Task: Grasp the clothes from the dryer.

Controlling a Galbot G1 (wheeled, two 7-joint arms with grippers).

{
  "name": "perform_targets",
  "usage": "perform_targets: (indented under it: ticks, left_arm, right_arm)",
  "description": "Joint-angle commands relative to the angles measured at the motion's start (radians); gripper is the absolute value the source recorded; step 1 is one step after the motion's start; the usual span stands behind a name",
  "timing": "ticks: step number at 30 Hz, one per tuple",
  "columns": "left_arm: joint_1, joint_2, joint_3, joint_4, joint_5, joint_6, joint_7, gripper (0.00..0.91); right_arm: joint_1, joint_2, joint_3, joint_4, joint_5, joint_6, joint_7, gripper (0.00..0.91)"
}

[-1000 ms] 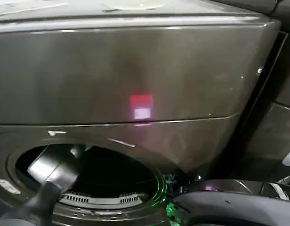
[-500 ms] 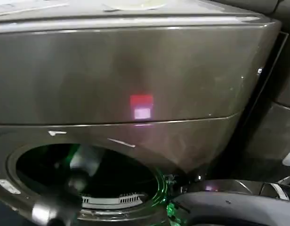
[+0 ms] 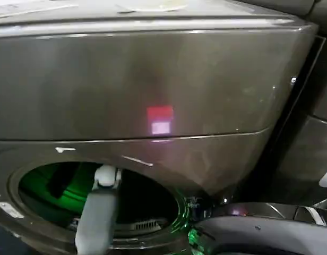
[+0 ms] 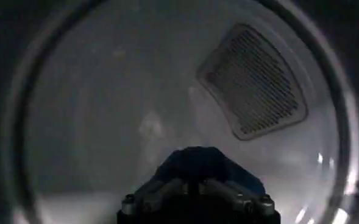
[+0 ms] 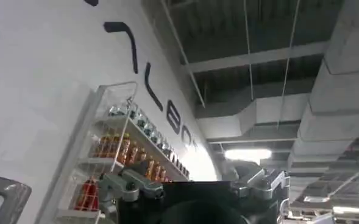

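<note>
1. Clothes (image 4: 197, 164): one small bundle of soft dark blue fabric, seen in the left wrist view directly ahead of that arm's own fingers, against the pale inner wall of the drum. It looks bunched up between or just past the fingertips. Judged light, limp and easily squashed; not fragile. It will sag and drape when lifted, and loose ends could trail or snag on the drum mouth. Best hold: a thick fold at the middle of the bundle, not a thin edge that may slip free.

2. Left gripper (image 4: 197, 182): inside the drum, its finger links converging on the blue fabric. The jaws appear drawn in on the clothes, though the contact itself is hidden by the fabric. The arm passes through the porthole in the head view.

3. Drum interior: smooth pale wall with a perforated vent panel (image 4: 252, 82) well apart from the bundle. In the head view the inside glows green on the robot's left.

4. Dryer (image 3: 153, 79): large dark bronze-grey front-loader, small red light (image 3: 160, 114) on its front panel, round porthole (image 3: 177, 204) open below it.

5. Door (image 3: 259, 228): swung open on the robot's right, beside the porthole.

6. Right gripper (image 5: 194, 192): parked away from the dryer, pointing up towards a shelf of bottles (image 5: 115, 152) and the ceiling; jaws stand apart, holding nothing.
</note>
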Motion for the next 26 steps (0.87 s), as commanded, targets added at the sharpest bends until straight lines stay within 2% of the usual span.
perform_targets:
  ticks: [1, 26]
  left_arm:
    - [0.078, -0.005, -0.017, -0.107, -0.021, -0.005, -0.085, 0.0]
    - [0.069, 0.006, 0.015, -0.117, -0.028, 0.019, -0.069, 0.0]
  right_arm:
    - [-0.013, -0.003, 0.02, -0.006, 0.012, 0.014, 0.006, 0.907]
    - [-0.036, 0.009, 0.069, -0.013, 0.005, -0.003, -0.02, 0.907]
